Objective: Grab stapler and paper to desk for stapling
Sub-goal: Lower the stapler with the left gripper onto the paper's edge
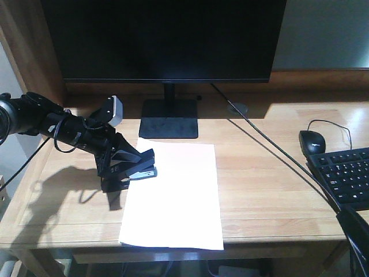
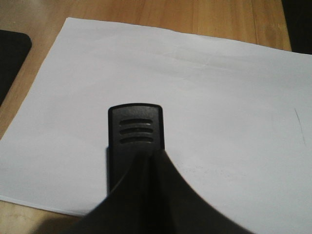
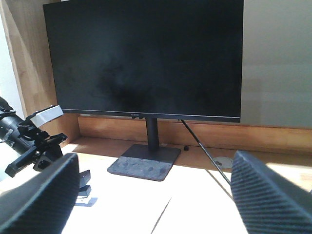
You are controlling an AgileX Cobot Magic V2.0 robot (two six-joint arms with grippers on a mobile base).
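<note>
The white paper lies flat on the wooden desk in front of the monitor. My left gripper is shut on the black stapler, whose front end lies over the paper's upper left edge. In the left wrist view the stapler's ribbed black end sticks out past my closed fingers, with the paper beneath it. In the right wrist view my right gripper is open and empty above the desk. It faces the monitor, and the stapler shows at the left.
A black monitor on a square base stands at the back. A black mouse and keyboard lie at the right. A cable runs diagonally to my right arm. The raised wooden back edge bounds the desk.
</note>
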